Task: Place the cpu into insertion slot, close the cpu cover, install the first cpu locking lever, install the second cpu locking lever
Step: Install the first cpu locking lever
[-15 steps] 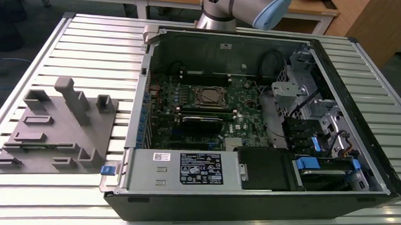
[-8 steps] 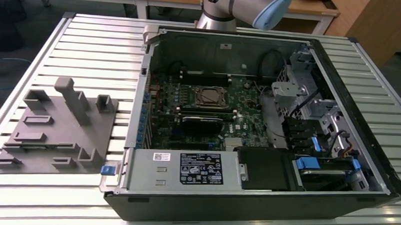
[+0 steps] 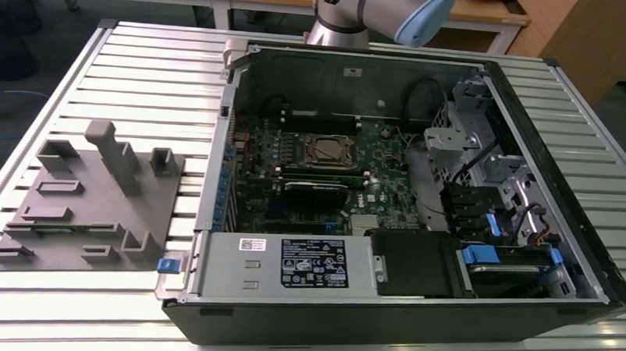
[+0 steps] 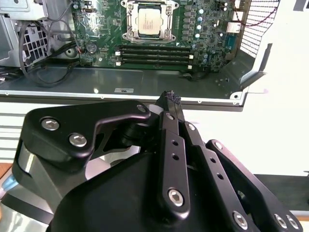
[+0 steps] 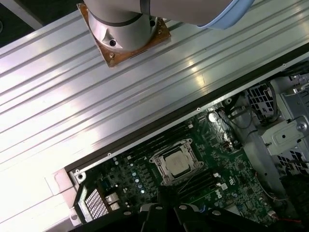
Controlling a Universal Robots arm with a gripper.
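The cpu (image 4: 148, 21) (image 5: 175, 163) lies with its silvery top up in the insertion slot (image 3: 311, 152) on the green board inside the open computer case. The cpu cover (image 4: 129, 30) (image 5: 160, 158) lies flat around it as a metal frame, the chip showing through its window. I cannot tell the locking levers apart from the frame. My gripper (image 4: 171, 98) (image 5: 166, 193) hangs high above the case wall nearest the arm's base, well clear of the socket. Its black fingers meet at the tips with nothing between them.
The case (image 3: 219, 180) lies open on a ribbed metal table (image 3: 139, 68). A grey fixture block (image 3: 93, 199) stands at the exterior view's left. Memory slots (image 4: 154, 53), a power supply (image 3: 289, 262), drive cages (image 3: 500, 198) and cables crowd the socket. The arm's base (image 5: 123, 26) is bolted to the table.
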